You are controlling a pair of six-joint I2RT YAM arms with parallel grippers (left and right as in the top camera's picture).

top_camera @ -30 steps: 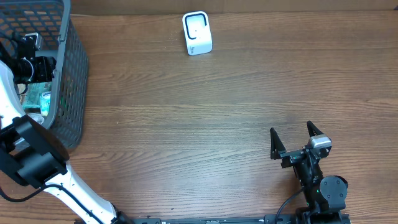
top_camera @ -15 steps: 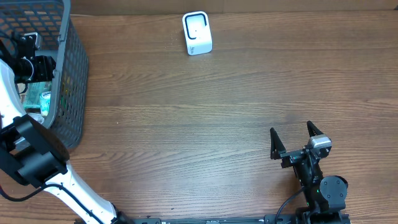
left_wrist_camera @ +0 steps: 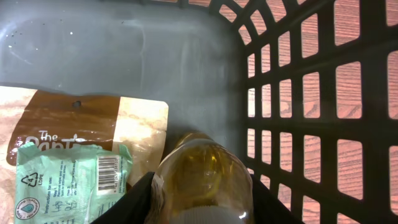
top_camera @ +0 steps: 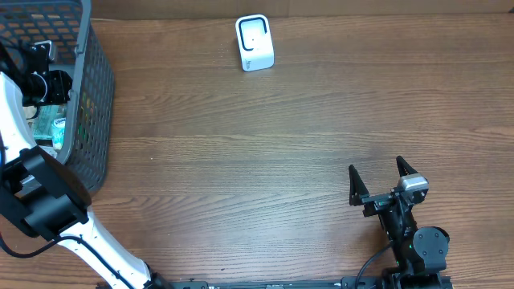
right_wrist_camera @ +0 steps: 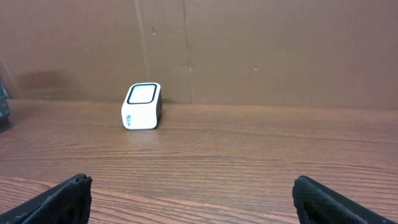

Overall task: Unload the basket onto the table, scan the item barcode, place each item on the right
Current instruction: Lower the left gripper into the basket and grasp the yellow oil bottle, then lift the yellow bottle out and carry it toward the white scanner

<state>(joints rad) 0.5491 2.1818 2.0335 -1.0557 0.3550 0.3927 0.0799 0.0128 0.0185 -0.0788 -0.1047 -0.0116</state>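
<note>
In the left wrist view, a clear bottle of yellowish liquid (left_wrist_camera: 202, 171) with a white ribbed cap stands inside the dark grey basket (left_wrist_camera: 323, 93). My left gripper (left_wrist_camera: 202, 202) is shut on the bottle, one black finger pressed against each side. From overhead, the left wrist (top_camera: 44, 80) reaches down into the basket (top_camera: 90, 96) at the far left. The white barcode scanner (top_camera: 254, 42) stands at the back of the table, also seen in the right wrist view as the scanner (right_wrist_camera: 142, 106). My right gripper (top_camera: 382, 178) rests open near the front edge, holding nothing.
Beside the bottle in the basket lie a brown pouch (left_wrist_camera: 87, 121) and a pale green packet (left_wrist_camera: 62, 183) with a printed barcode. Wooden tabletop (top_camera: 265, 152) stretches between basket, scanner and right arm. A brown wall (right_wrist_camera: 249, 50) stands behind the scanner.
The left jaws have closed in onto the bottle. The left wrist shifted slightly toward the back of the basket. The right arm has not moved.
</note>
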